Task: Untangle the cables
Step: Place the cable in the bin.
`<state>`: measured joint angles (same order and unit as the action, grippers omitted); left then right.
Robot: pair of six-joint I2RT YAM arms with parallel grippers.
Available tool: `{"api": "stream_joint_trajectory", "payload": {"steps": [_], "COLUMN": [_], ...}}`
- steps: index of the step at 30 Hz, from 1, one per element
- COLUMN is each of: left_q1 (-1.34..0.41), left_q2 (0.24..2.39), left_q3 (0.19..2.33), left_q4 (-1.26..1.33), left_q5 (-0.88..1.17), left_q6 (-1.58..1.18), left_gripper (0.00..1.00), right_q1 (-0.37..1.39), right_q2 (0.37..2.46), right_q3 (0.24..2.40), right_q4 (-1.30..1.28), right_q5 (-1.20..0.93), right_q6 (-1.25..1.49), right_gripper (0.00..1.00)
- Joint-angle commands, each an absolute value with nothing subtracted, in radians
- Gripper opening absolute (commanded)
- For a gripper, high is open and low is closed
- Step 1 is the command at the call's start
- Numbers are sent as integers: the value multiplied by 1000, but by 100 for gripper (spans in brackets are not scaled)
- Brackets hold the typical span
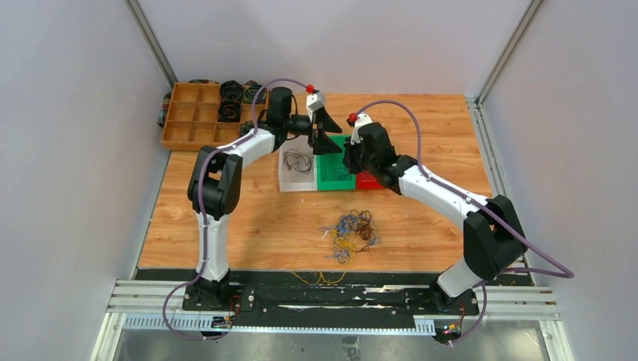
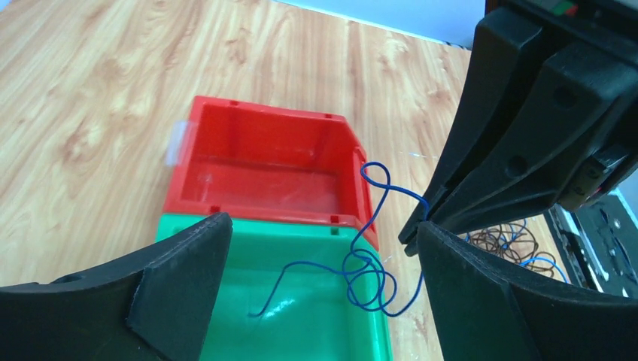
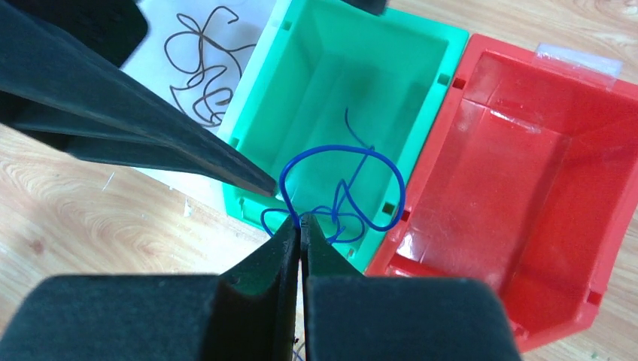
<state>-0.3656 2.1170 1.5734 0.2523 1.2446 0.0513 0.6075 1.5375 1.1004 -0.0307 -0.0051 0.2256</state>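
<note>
Hanging from the right pincer (image 3: 301, 226), whose fingers are pressed together on it, one blue cable (image 3: 346, 148) droops in loose loops. Its long axis runs downward from the clamped end into the green bin (image 3: 297, 90). The lower loops hang over that bin's inside rather than across its rim. Judging from this, the drop depends only on letting go.

The left pincer (image 2: 323, 248) stands wide apart and empty just beside the strand, but the right arm has it.

Three bins sit in a row toward the far edge of the surface, at mid-width:
- the clear bin (image 1: 290, 180), which holds one dark cable (image 1: 299, 160)
- the green bin
- the red bin (image 3: 527, 188), which holds nothing

One tangle (image 1: 351, 229) of cables waits toward the near edge.
</note>
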Motion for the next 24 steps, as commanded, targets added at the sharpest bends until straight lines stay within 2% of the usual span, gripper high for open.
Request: {"api": "stream_joint_trajectory", "payload": {"steps": [1,6,8,10,12,15,17,19,20,24], "left_q1": [-288,-227,-222,-236,-258,-262,-261,-259,-254,-225], "left_q2": [2009,1869,1840,1853,1871,1826,1768,1693,1666,1574], "left_q3": [1540,1420,1458,1603,1714,1692,1640,1606,1601,1627], "left_q4": [311,308,73,-338,-623,-719,-727,-713,-708,-706], "left_q5": [1169,1061,966,863,749,656,628,607,603,582], "left_q6": [-66,-166,-154,46,244,295,312,296,281,239], "left_gripper": [98,98,98,98,98,98,98,98,98,98], "right_q1": [596,596,597,597,596,596,597,598,598,597], "right_q2": [1601,1727,1782,1835,1890,1966,2005,2010,1998,1911], "right_q3": [1184,1278,1327,1366,1412,1500,1555,1582,1581,1559], "right_q4": [-42,-77,-98,-114,-151,-234,-301,-337,-342,-342], "right_q5": [14,21,33,53,65,69,73,88,92,100], "right_q6": [207,192,176,162,151,150,154,152,151,148], "right_gripper": [1,1,1,1,1,4,17,41,48,57]}}
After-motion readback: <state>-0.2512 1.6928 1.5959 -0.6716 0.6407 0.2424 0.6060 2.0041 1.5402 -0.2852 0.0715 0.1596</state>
